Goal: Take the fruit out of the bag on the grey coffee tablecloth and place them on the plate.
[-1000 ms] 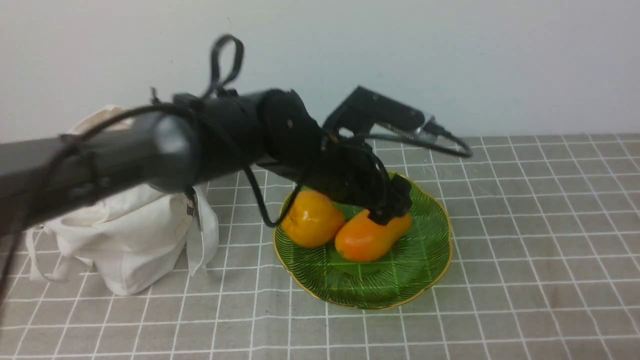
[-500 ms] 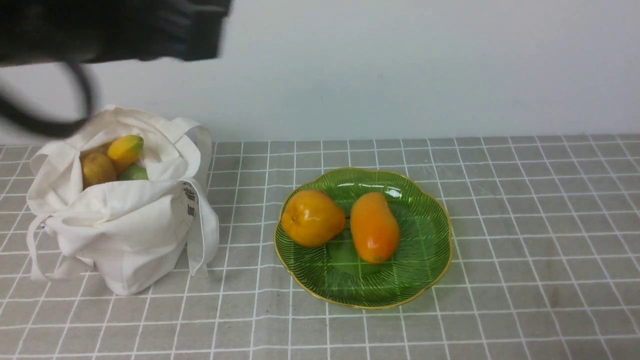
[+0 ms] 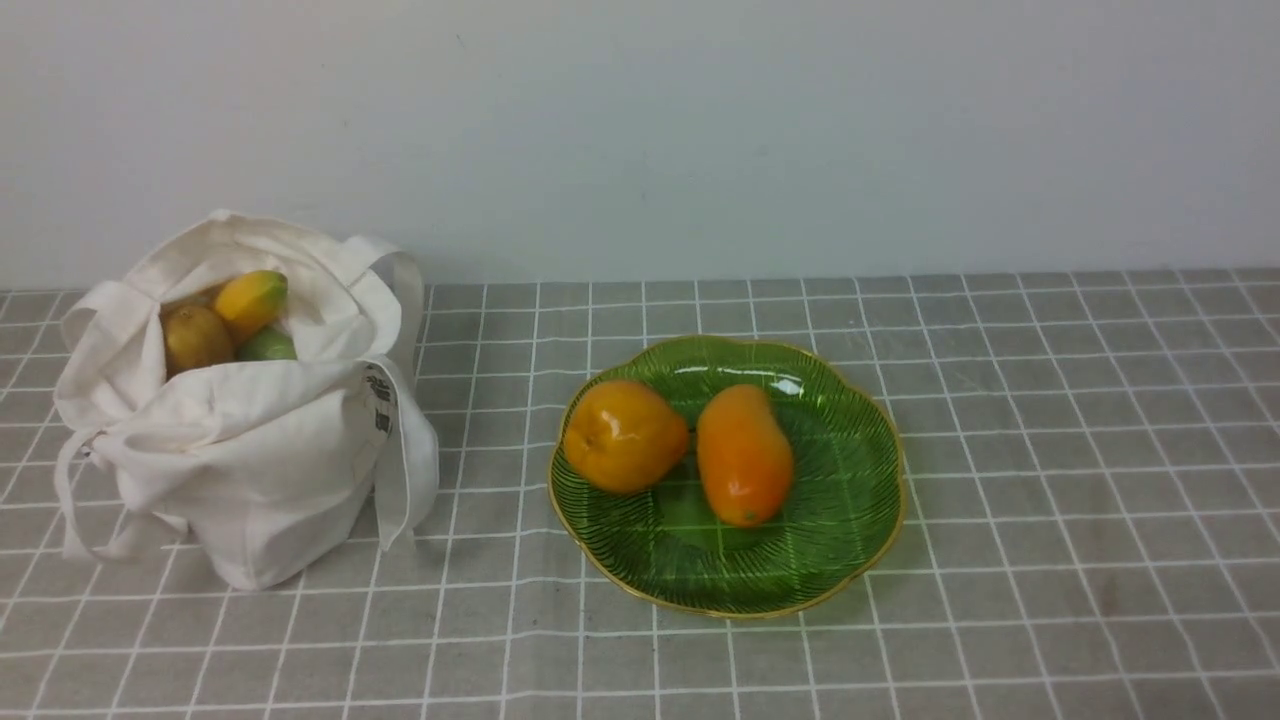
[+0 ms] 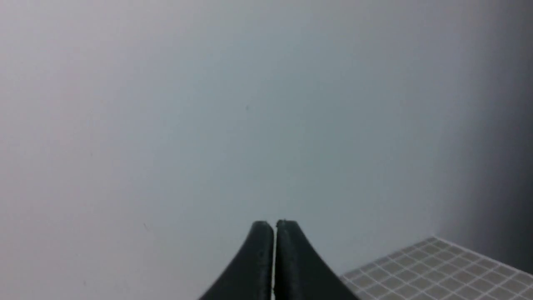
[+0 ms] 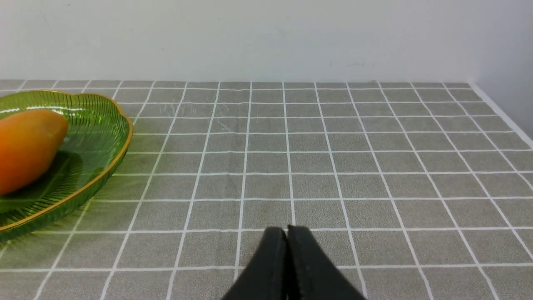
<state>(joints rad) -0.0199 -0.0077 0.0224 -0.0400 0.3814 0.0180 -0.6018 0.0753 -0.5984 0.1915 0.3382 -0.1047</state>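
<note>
bag [image 3: 250, 470] 1 | plate [image 3: 845, 480] 1 | bagged fruits [image 3: 195, 338] [image 3: 250, 298] [image 3: 266, 345] 3 | plated fruits [image 3: 625, 435] [image 3: 745, 455] 2

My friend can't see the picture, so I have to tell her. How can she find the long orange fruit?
On the grey checked tablecloth, look to the right of the white bag for the green plate with a gold rim. Two orange fruits lie on it. The long oval fruit is the right-hand one, a deeper orange, while the other fruit beside it is rounder and yellower.
</note>
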